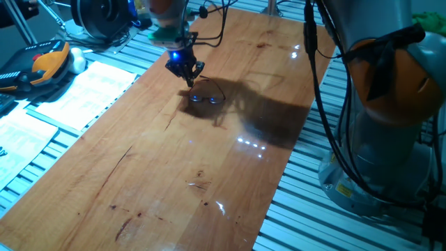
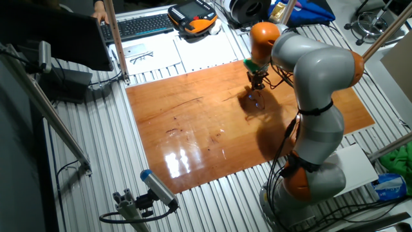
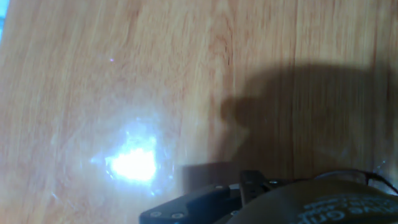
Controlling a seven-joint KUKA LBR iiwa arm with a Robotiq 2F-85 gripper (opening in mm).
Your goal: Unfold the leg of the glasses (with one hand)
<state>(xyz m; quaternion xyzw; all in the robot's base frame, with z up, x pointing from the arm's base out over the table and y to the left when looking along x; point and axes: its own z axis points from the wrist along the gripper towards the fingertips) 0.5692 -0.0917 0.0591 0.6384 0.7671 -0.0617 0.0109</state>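
The glasses point(image 1: 205, 98) lie on the wooden table point(image 1: 174, 167), a thin reddish wire frame with two glinting lenses and one slim leg arching up behind them. They show as a small glint in the other fixed view point(image 2: 256, 98). My gripper point(image 1: 189, 81) points down just left of and slightly above the left lens, its fingertips drawn together into a point. I see nothing between them. It also shows in the other fixed view point(image 2: 257, 81). In the hand view only the black gripper body point(image 3: 261, 199) and a thin wire point(image 3: 373, 177) at the lower right show.
Paper sheets point(image 1: 77, 90) and an orange-black pendant point(image 1: 49, 63) lie left of the board. The arm's grey and orange base point(image 1: 390, 104) and hanging cables point(image 1: 313, 63) stand at the right. A keyboard point(image 2: 141, 26) and a spare pair of glasses point(image 2: 141, 57) sit beyond the far edge.
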